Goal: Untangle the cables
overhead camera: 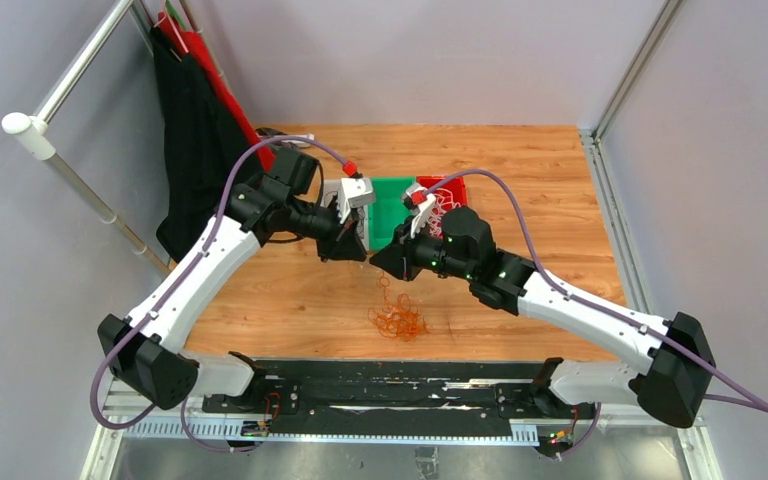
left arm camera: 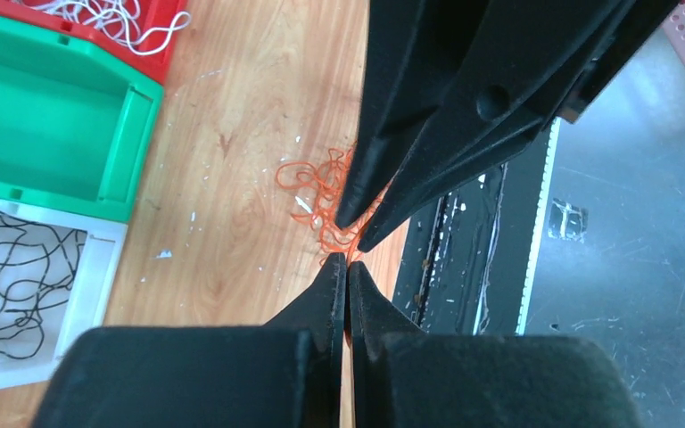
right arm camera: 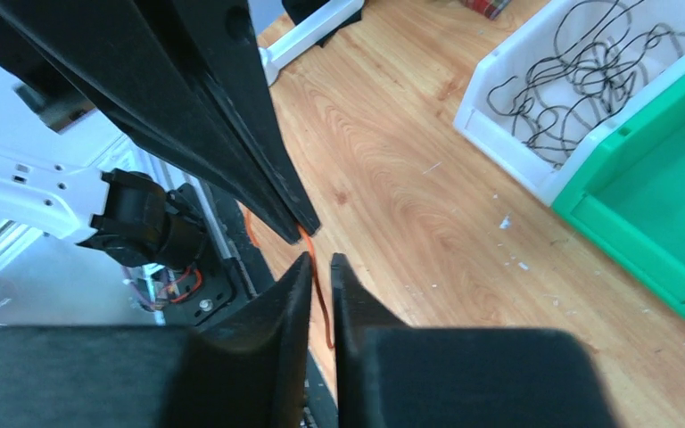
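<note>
At the near edge of the worktop a black rail runs between the two arm bases. Just beyond it, near the middle of that edge, the orange cables lie in a loose, curly heap on the wood, and one strand rises from the heap toward the grippers.

Above the heap the left gripper and right gripper meet tip to tip. From overhead their black fingers hide how the jaws stand.

The left wrist view settles it for the left gripper: its fingers are pressed together with no gap, pinching a strand of the orange cables at the very tip. The right gripper comes down from the top of that view almost onto them and covers part of the heap.

The right wrist view shows the right gripper with its jaws a narrow slit apart. The orange strand runs loosely through the slit, up to the tip of the left gripper.

Farther on, toward the far edge at mid-width, three bins stand side by side. The white bin holds black cables. The green bin stands next to it, and the red bin holds white cables. Overhead, the left arm covers the white bin.

Off the far-left corner a black and red cloth hangs from the frame.
</note>
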